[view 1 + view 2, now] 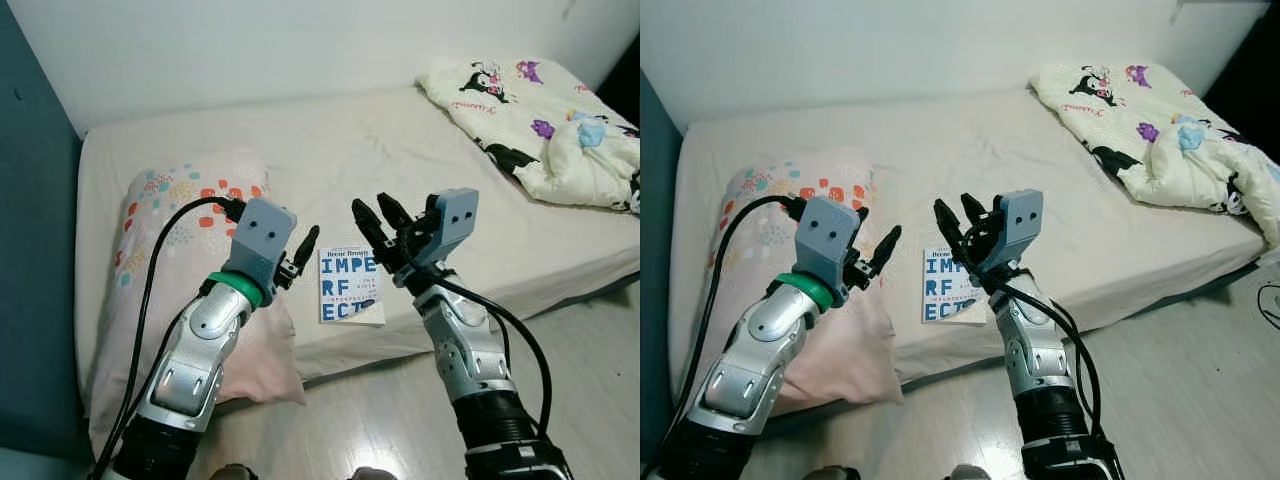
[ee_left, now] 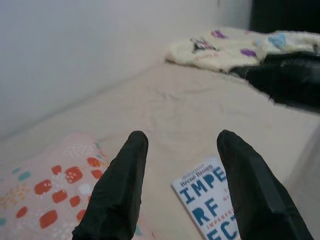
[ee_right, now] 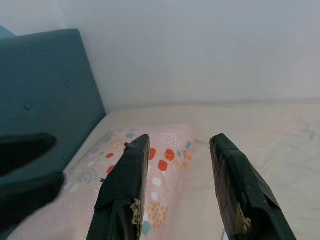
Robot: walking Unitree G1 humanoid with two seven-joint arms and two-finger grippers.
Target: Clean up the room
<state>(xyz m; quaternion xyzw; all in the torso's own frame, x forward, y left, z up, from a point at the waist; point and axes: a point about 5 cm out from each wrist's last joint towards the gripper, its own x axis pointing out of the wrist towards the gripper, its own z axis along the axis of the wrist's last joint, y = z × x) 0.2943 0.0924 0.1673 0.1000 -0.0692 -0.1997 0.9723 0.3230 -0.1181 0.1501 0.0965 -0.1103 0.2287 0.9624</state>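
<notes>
left gripper and right gripper hovered open, empty, over book reading "impe rf ect"; right wrist view caught teal headboard, pillow.

left gripper raised lower-centre-left, fingers apart | right gripper raised centre, fingers apart | both empty

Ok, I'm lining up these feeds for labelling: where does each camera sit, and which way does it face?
Left eye: on the head, looking down at the bed; both arms, left gripper, right gripper flank the book.
Right eye: same scene, shifted slightly.
Left wrist: along its open fingers toward the blanket; book and pillow below.
Right wrist: along its open fingers toward the headboard and pillow.
Shared: pillow.
</notes>
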